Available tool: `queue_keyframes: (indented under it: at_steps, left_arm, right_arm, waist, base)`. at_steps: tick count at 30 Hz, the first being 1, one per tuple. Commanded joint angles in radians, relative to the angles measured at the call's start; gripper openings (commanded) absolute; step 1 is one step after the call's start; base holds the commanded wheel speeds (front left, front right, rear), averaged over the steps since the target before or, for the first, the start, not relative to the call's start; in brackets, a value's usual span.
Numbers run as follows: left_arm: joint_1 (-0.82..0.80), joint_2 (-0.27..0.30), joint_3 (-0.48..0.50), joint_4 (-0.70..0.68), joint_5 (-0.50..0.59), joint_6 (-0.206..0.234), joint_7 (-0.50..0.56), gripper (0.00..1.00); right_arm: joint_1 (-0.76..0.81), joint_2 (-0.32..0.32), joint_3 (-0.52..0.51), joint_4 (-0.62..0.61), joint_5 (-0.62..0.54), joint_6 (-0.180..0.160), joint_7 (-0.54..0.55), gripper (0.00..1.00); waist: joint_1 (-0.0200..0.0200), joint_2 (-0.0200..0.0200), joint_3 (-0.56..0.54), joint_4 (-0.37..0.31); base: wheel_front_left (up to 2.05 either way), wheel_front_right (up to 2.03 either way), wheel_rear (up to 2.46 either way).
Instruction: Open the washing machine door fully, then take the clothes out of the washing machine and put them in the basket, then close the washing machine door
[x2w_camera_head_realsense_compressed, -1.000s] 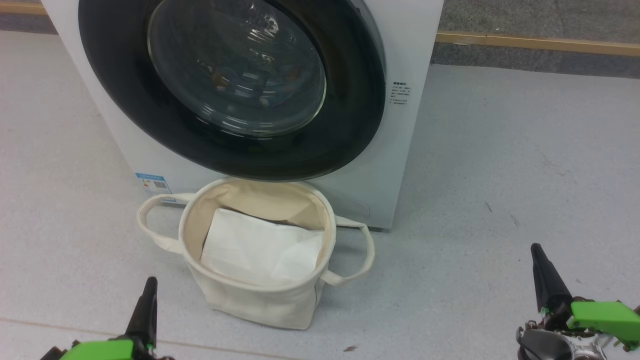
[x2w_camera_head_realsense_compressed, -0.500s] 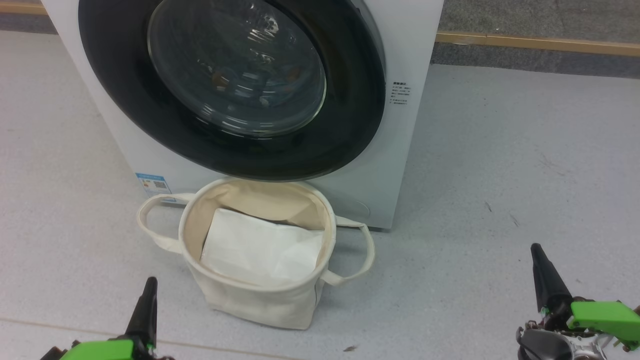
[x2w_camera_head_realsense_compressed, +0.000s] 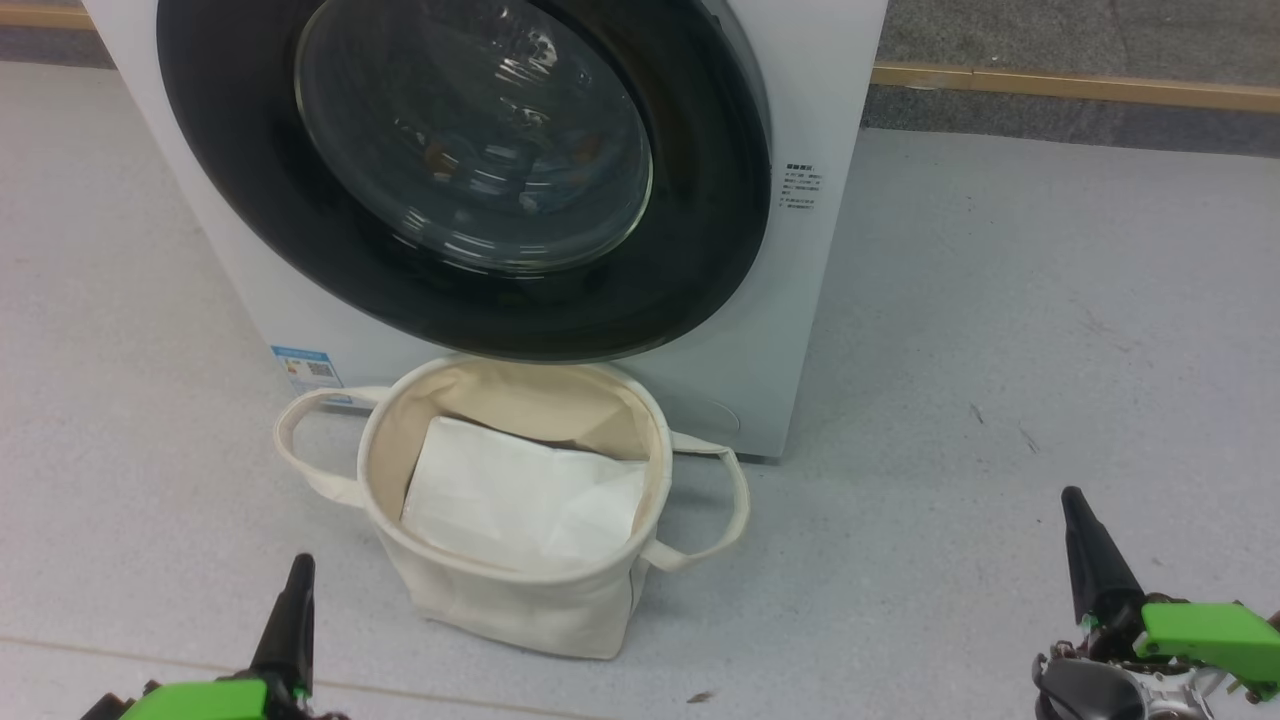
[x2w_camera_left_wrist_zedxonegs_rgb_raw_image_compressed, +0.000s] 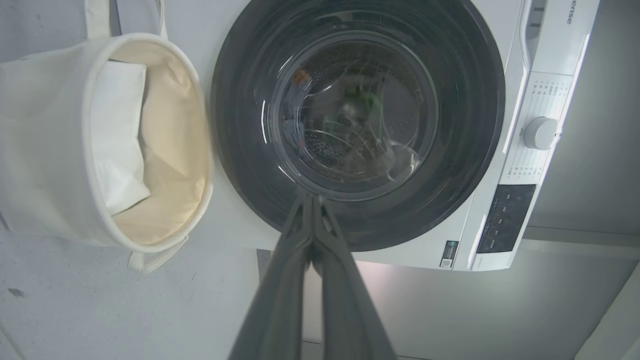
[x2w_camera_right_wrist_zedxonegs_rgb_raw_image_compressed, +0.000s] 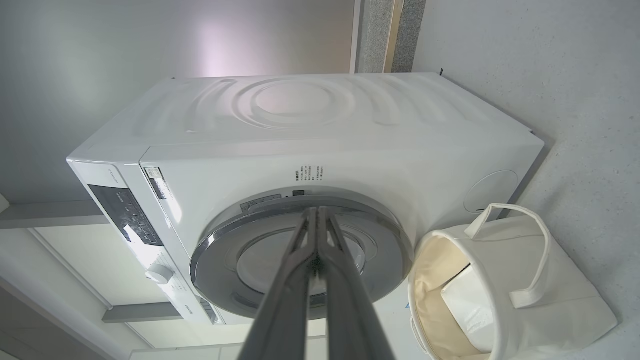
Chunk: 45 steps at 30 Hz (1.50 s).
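A: Where was the washing machine door (x2w_camera_head_realsense_compressed: 690, 230)?

B: Shut flat against the front of the washing machine (x2w_camera_head_realsense_compressed: 825, 90), its glass dome facing out toward the robot. Through the glass I could make out the clothes (x2w_camera_head_realsense_compressed: 500, 175), blue with bits of orange, lying in the drum.

A: Anything in front of it?

B: The basket (x2w_camera_head_realsense_compressed: 520, 600) stood upright on the floor (x2w_camera_head_realsense_compressed: 1000, 300) just below the door's lower rim, mouth up, one loop handle out to each side. A white folded sheet (x2w_camera_head_realsense_compressed: 520, 495) lay inside it.

A: And the arms?

B: Both were low and well back from the machine. The left pincer (x2w_camera_left_wrist_zedxonegs_rgb_raw_image_compressed: 309, 197) had its fingers pressed together on nothing, pointing at the door's lower rim. The right pincer (x2w_camera_right_wrist_zedxonegs_rgb_raw_image_compressed: 316, 212) was pressed together too, empty, off to the basket's right.

A: Anything else?

B: A control knob (x2w_camera_left_wrist_zedxonegs_rgb_raw_image_compressed: 541, 133) on the panel, and a small blue sticker (x2w_camera_head_realsense_compressed: 305, 368) low on the front.
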Motion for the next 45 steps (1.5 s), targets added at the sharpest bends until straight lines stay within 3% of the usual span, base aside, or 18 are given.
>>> queue_keyframes:
  at_steps: [1, 45]
  left_arm:
    - [-0.043, 0.005, 0.034, -0.038, -0.004, -0.007, 0.005, 0.00]
    - [-0.043, 0.005, 0.034, -0.038, -0.004, -0.007, 0.005, 0.00]
  right_arm:
    - [-0.015, -0.006, 0.020, -0.038, 0.006, 0.000, 0.007, 0.00]
    - [-0.015, -0.006, 0.020, -0.038, 0.006, 0.000, 0.007, 0.00]
  waist:
    - [0.0000, 0.0000, 0.000, 0.000]
    - [0.0000, 0.0000, 0.000, 0.000]
  base:
    - [0.00, 0.00, 0.00]
    - [0.00, 0.00, 0.00]
